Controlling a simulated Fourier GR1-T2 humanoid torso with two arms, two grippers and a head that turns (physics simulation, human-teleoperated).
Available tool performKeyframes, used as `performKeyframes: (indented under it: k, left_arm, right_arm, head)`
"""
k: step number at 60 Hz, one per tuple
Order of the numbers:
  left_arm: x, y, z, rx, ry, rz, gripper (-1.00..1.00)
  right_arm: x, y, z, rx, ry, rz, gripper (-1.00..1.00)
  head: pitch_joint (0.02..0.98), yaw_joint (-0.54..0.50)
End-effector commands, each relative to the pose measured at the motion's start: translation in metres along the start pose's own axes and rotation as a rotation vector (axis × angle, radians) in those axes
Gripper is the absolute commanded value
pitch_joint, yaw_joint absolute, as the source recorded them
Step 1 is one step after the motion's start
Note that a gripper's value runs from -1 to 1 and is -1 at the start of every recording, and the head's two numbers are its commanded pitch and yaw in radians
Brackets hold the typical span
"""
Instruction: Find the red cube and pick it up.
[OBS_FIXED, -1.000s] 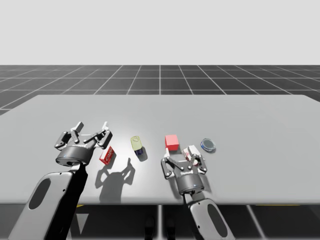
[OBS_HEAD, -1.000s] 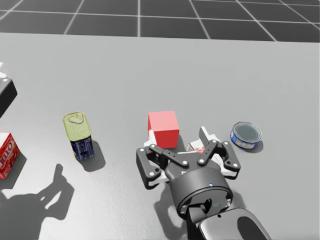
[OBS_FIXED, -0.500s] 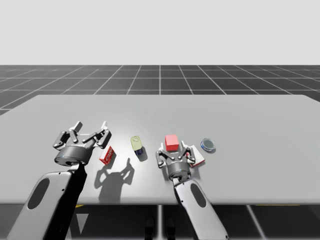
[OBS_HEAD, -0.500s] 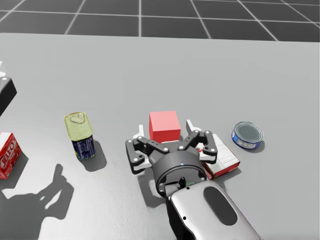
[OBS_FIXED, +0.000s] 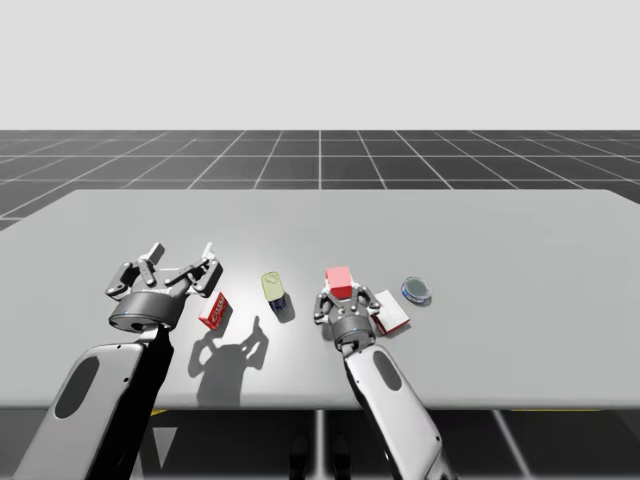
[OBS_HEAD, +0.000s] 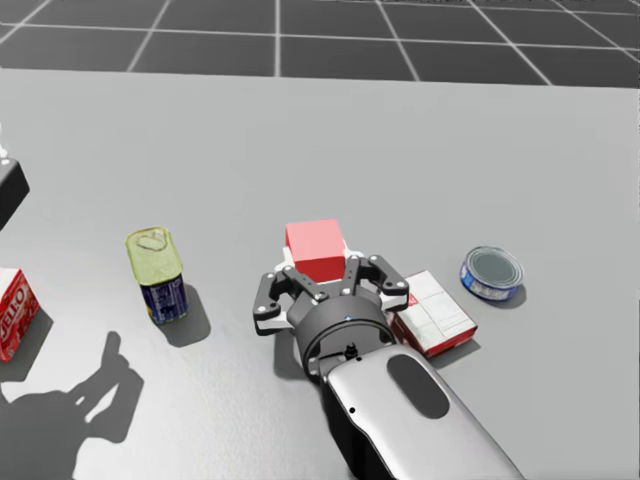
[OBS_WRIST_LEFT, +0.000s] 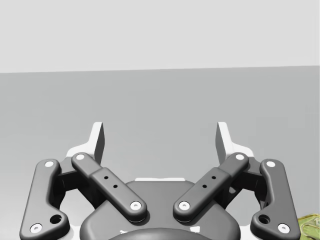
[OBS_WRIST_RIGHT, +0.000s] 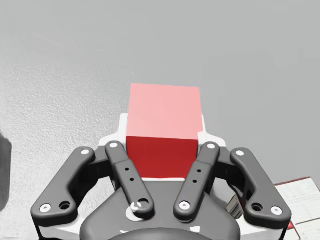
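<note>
The red cube sits between the two fingers of my right gripper, whose white fingertips press against its two sides, so the gripper is shut on it. In the head view the cube shows just beyond the gripper, low over the table. The high view has the cube near the table's middle front, with my right gripper around it. My left gripper hangs open over the table's left part, and between its fingers there is nothing.
A red and white flat box lies right beside my right gripper, and a blue round tin further right. A yellow-topped can stands to the left, and a red box near my left gripper. The grey table spreads wide behind.
My right gripper has moved forward and left from the flat box to the red cube and shut on it. The cube has shifted slightly left. My left arm has stayed still.
</note>
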Motion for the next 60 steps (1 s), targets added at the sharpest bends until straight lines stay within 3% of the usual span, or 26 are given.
performKeyframes:
  k: [1,32,43,60]
  left_arm:
    - [0.000,-0.001,0.000,0.000,0.000,-0.001,-1.00]
    - [-0.002,-0.003,0.000,0.000,0.003,-0.011,-1.00]
    - [-0.002,-0.003,0.000,0.001,0.003,-0.010,-1.00]
    - [-0.002,-0.002,-0.001,0.004,0.002,-0.012,-1.00]
  right_arm:
    - [-0.007,-0.001,-0.002,-0.055,0.022,-0.007,1.00]
    - [-0.008,-0.005,-0.001,-0.074,0.015,-0.008,1.00]
    - [0.000,-0.006,0.003,-0.074,-0.015,-0.014,1.00]
    - [0.051,-0.014,0.027,-0.072,-0.155,-0.020,1.00]
  head:
    - [0.750,-0.09]
    - [0.401,-0.11]
    - [0.382,-0.11]
    - [0.373,-0.11]
